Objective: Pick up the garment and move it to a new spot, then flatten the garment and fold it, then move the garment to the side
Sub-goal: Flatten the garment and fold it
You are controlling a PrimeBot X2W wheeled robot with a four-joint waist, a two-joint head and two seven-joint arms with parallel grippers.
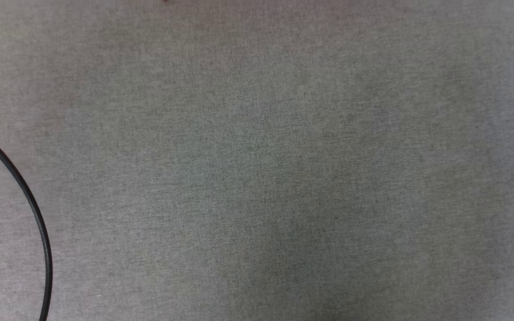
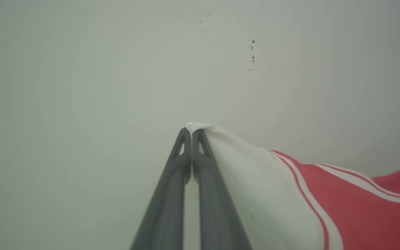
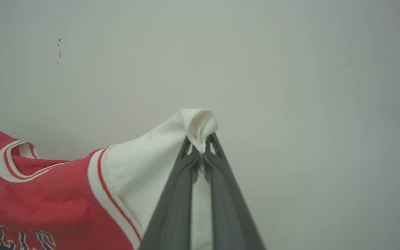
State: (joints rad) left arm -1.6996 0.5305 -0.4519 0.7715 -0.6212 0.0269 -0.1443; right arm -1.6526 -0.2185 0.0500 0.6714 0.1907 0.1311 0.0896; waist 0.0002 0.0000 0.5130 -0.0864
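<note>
The left gripper point(image 2: 191, 131) is shut tight. Its two dark fingers point(image 2: 165, 208) press together at the tips, and they pinch the end of a white sleeve of the garment point(image 2: 342, 208). From the pinch, the white cloth runs down and off to the right of the left wrist view. There it meets a red and white striped band, and then the red part of the shirt begins. The right gripper point(image 3: 203, 139) is shut tight too. It has hold of the other white sleeve, and a little roll of white cloth point(image 3: 198, 123) pokes up above its tips. From there the shirt hangs away to the left of the right wrist view. I can see the striped neck hole point(image 3: 16, 156) and the tops of some dark letters with white edges point(image 3: 12, 239) at the bottom corner. So the garment is held up by both sleeves, one in each gripper, with the red middle between them. Behind it is a plain pale wall point(image 2: 82, 86) with a few tiny dark specks point(image 2: 252, 52) on it. Looking down from the head, I see the grey cloth top of the table point(image 1: 257, 178). A thin black cable point(image 1: 29, 200) curves across its lower left corner.
</note>
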